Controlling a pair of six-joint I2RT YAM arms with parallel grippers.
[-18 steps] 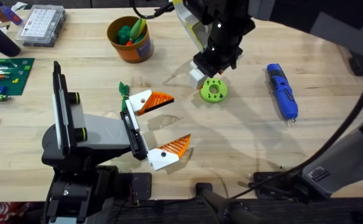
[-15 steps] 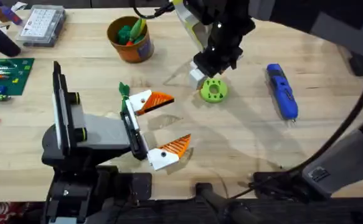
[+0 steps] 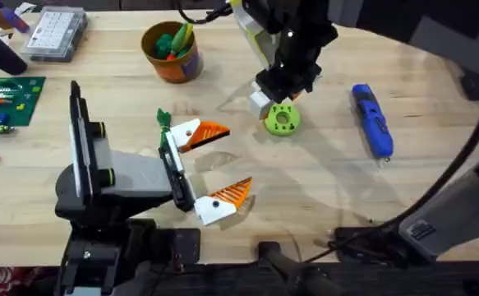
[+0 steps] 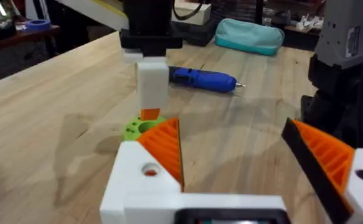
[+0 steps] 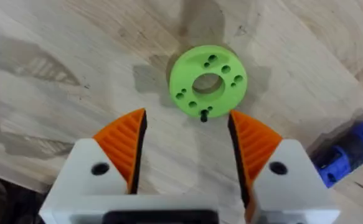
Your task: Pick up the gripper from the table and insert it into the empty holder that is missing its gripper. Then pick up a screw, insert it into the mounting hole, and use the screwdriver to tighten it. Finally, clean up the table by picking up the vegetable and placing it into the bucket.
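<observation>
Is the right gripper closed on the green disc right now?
No, the right gripper is open, its orange pads apart just short of the green disc, which lies flat on the table.

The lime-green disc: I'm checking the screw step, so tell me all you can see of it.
The lime-green disc looks like matte plastic, round, with a large centre hole and several small holes around it. It lies flat on the wooden table, left of the blue screwdriver. A small dark screw sits at one edge hole. The right gripper hovers open above it, not touching.

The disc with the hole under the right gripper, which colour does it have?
The disc is lime green; the right wrist view shows it best.
</observation>
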